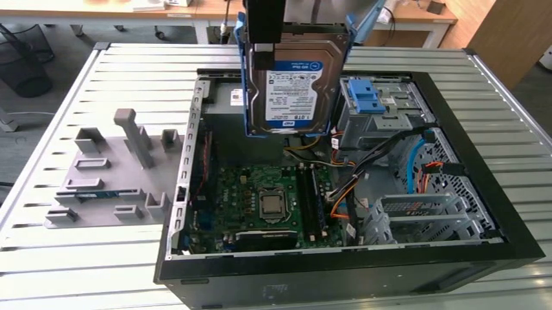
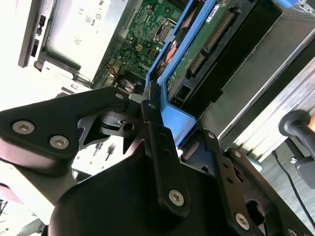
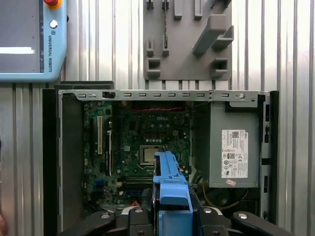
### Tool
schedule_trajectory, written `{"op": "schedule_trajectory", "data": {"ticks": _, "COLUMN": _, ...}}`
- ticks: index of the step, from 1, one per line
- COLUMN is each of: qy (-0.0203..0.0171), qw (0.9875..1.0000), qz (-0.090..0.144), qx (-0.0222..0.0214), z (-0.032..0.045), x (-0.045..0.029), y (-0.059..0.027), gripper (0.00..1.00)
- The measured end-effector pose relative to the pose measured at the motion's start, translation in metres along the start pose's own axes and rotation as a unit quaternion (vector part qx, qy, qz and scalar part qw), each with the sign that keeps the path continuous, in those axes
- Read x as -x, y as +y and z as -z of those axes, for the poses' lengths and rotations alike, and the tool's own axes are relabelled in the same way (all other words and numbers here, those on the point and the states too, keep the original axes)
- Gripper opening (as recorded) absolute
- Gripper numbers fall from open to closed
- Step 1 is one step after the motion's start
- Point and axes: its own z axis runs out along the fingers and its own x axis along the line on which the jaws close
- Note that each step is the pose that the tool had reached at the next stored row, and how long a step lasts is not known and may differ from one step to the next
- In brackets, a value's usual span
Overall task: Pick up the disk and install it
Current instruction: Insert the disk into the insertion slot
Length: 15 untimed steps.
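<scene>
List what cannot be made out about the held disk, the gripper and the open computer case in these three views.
- Exterior view: the gripper is cut off by the top edge, and the disk hides the part of the computer case interior behind it.
- First wrist view: the disk is seen edge-on, so its label is hidden; the picture's edge cuts off the gripper.
- Second wrist view: the gripper's body covers the held end of the disk.

Cables and a blue latch crowd the case beneath the disk.
</scene>
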Motion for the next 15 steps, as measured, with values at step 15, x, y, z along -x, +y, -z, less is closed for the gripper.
{"op": "schedule_trajectory", "data": {"ticks": 15, "qy": 0.0, "qw": 1.0, "qz": -0.003, "qx": -0.0001, "z": -0.0027, "x": -0.0146, "y": -0.0131, "gripper": 0.36}}
